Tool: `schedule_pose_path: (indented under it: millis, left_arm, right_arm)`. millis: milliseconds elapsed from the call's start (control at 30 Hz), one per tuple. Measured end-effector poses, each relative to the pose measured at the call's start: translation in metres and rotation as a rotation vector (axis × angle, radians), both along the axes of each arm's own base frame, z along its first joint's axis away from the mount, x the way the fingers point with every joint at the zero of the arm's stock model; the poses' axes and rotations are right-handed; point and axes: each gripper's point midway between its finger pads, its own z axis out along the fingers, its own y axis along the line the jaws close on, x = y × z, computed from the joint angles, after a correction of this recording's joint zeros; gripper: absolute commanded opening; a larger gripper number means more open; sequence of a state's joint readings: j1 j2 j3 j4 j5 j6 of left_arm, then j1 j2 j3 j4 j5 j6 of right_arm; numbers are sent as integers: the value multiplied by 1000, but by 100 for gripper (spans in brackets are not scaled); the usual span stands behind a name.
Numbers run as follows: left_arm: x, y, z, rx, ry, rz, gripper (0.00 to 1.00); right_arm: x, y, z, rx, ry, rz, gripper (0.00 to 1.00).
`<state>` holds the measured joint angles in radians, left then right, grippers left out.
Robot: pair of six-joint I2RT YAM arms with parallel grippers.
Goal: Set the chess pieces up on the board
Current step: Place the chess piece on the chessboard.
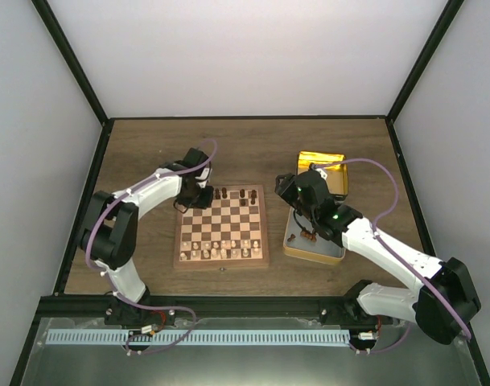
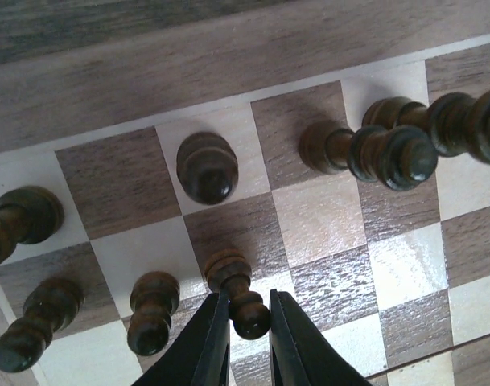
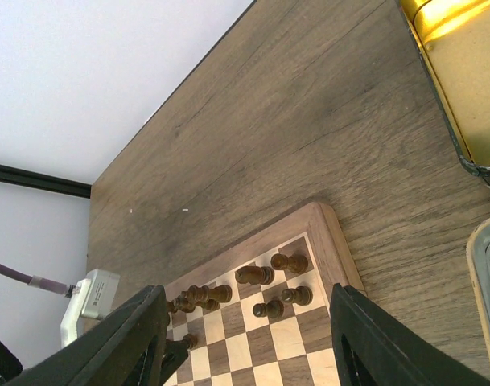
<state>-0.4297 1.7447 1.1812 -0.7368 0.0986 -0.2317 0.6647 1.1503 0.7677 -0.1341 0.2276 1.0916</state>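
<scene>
The left claw (image 2: 246,312) is pinched shut on the head of a dark pawn (image 2: 232,277) standing near the far-left corner of the board (image 1: 222,263). Another pawn (image 2: 150,310) stands just beside it (little room), so a skewed release or a sideways pull-out could topple either. The right claw (image 3: 247,305) gapes wide, empty, over the bare bench between the board and the tins.
</scene>
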Motion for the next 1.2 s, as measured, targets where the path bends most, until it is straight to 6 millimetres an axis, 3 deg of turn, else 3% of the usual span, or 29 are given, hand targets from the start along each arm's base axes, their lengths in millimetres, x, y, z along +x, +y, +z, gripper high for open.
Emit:
schedule_pose_path:
  millis: [667,933,1100,1200]
  left_arm:
    - [2,-7,0,-36,7,-9,19]
    - [1,-6,1,-32,7,-10,29]
    - [-1,-2,15,-27,-17,-14,33]
    - [1,-1,36,-48,-74,-14,34]
  right_arm:
    - [-1,3,0,5,4,18,57]
    - [-2,3,0,4,5,21,58]
    - [-1,2,-1,-26,-8,31,58]
    - [-3,-1,-1,-65,-15,42,58]
